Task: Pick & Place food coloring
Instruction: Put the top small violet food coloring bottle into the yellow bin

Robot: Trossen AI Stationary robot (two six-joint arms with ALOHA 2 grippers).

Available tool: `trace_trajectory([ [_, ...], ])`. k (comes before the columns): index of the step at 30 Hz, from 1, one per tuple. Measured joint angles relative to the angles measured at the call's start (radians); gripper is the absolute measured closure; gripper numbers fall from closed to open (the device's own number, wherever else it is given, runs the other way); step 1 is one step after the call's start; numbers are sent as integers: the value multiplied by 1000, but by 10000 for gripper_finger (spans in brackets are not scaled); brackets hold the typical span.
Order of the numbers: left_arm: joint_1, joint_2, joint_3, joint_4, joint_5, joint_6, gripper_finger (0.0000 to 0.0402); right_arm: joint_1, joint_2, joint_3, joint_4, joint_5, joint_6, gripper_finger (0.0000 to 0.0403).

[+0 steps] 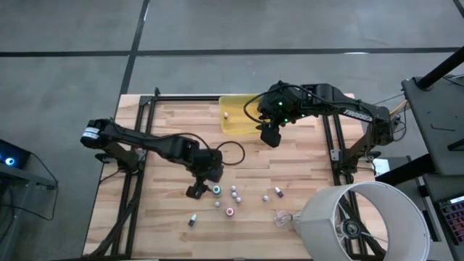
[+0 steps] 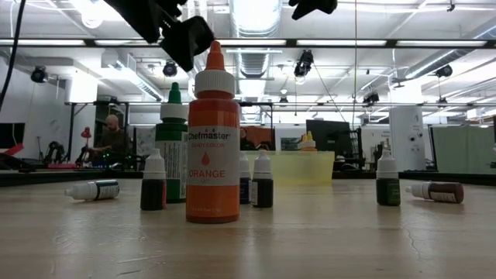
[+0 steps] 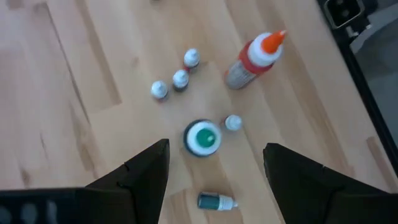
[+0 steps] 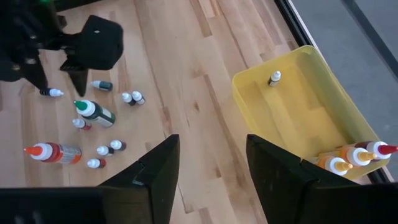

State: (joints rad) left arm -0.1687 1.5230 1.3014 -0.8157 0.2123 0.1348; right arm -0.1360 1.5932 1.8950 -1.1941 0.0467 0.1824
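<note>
The left gripper [image 3: 214, 171] is hovering, fingers spread and empty, above a green-capped food coloring bottle [image 3: 203, 137] standing on the table [image 3: 74, 93]. The right gripper [image 4: 208, 168] is hanging spread beside the yellow tray [image 4: 298, 124].

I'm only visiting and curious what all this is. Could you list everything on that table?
Table: one, pale wood.
Small bottles: about eight, dark with white caps, loose near the left arm.
Orange bottle: one, larger, upright among them.
Green-capped bottle: one, larger, upright.
Tray: one, translucent yellow, far edge; holds one small bottle and a few larger ones.
Plastic scrap: one, clear, near edge.
Left gripper: open, above the green-capped bottle.
Right gripper: open, in the air beside the tray.
</note>
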Motion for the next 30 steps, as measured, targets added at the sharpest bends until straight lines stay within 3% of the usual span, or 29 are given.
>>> trace_trajectory([
  [22,-31,88,1,53,-9,-11,171,0,-11,11,-96,-3,-7,229],
  [30,-31,90,1,56,-16,-11,171,0,-96,14,-112,-4,-7,229],
])
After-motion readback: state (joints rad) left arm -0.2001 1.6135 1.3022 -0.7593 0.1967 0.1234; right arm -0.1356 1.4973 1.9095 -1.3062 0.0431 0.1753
